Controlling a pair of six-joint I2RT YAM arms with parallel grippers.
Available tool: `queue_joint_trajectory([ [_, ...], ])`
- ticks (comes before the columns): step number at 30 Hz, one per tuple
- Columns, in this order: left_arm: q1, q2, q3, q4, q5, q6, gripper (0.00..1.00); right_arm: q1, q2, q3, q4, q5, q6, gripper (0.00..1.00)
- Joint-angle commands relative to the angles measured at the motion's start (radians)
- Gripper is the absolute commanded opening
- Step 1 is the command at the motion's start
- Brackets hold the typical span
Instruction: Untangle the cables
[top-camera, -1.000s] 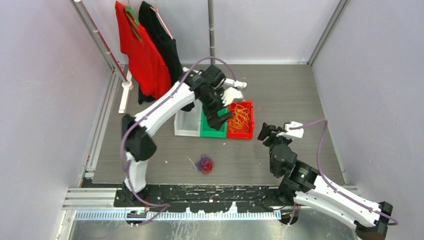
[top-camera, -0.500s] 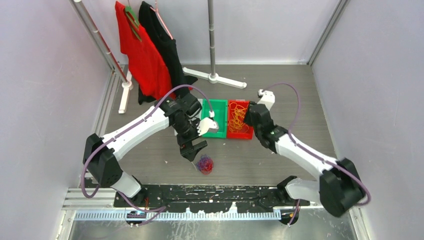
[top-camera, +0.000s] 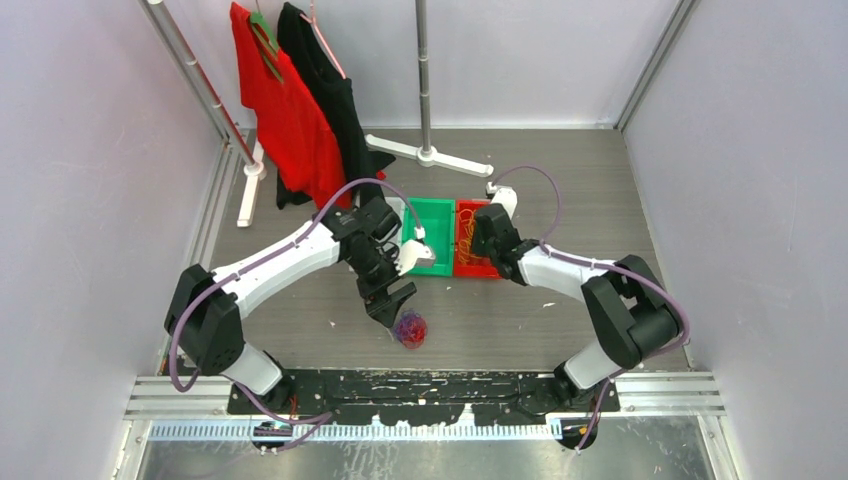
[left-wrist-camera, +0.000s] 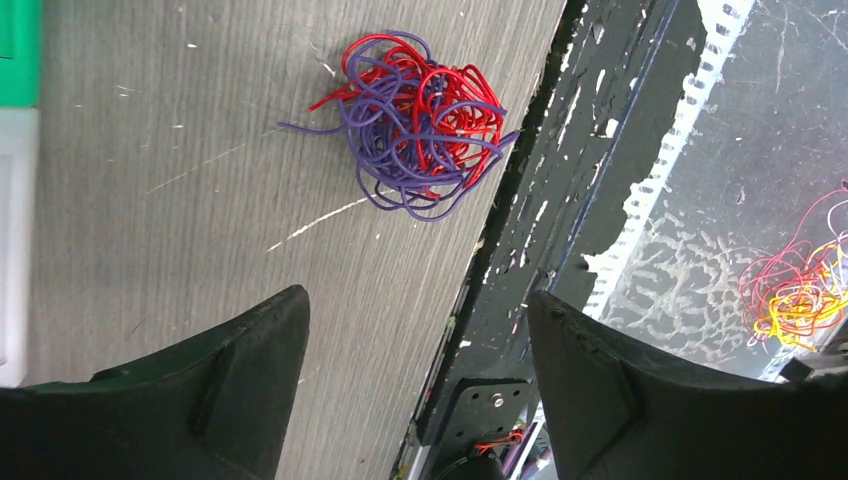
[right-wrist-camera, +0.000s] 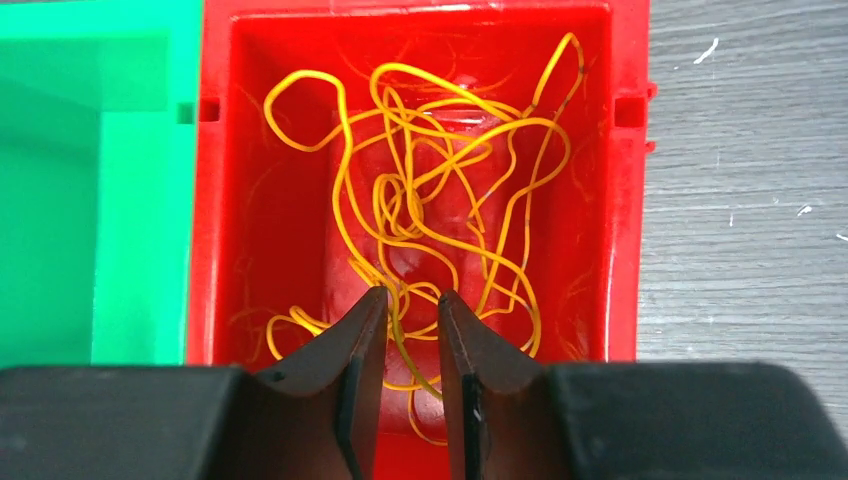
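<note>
A: Quick, where are the cables?

B: Two lots. The red-and-purple wad (left-wrist-camera: 420, 125) is on the table (left-wrist-camera: 150, 200), on the arm-base side of the red bin (right-wrist-camera: 620, 200) and a bit to its left, right by the table's near edge. The orange-yellow cable (right-wrist-camera: 440, 200) lies in loose loops inside the red bin.

A: Hands?

B: My left gripper (left-wrist-camera: 415, 300) is spread wide and empty, hanging just left of the wad, with the wad just ahead of its fingers. My right gripper (right-wrist-camera: 410, 297) is down in the red bin with its jaws nearly together. One yellow strand runs through the narrow gap, and it doesn't look pinched.

A: What goes wrong?

B: On the left, the wad is so near the edge that a sloppy descent could shove it off the table. Grabbing the whole ball would likely cinch the knots tighter, too. On the right, one strand may drag the whole loop pile up, or slip free. A snag could also tip the red bin into the green bin (right-wrist-camera: 90, 200) that touches its left side.
</note>
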Motion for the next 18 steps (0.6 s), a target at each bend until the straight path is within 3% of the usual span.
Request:
queue_joint_trajectory([
  [1,0.002,0.001,-0.038,0.119,0.072,-0.054,0.77,-0.002,-0.076,0.033,0.054,-0.009,-0.007,0.31],
  [3,0.002,0.025,-0.038,0.137,0.08,-0.071,0.7,-0.002,-0.132,0.054,0.021,-0.015,-0.02,0.35],
  [6,0.002,0.054,-0.039,0.17,0.084,-0.106,0.6,-0.001,-0.256,0.053,-0.026,-0.088,-0.014,0.51],
  [10,0.002,0.04,-0.062,0.212,0.144,-0.138,0.58,0.048,-0.442,-0.067,-0.034,-0.123,0.004,0.65],
  [18,0.001,0.054,-0.044,0.267,0.157,-0.173,0.59,0.17,-0.699,-0.263,-0.083,-0.158,0.071,0.67],
])
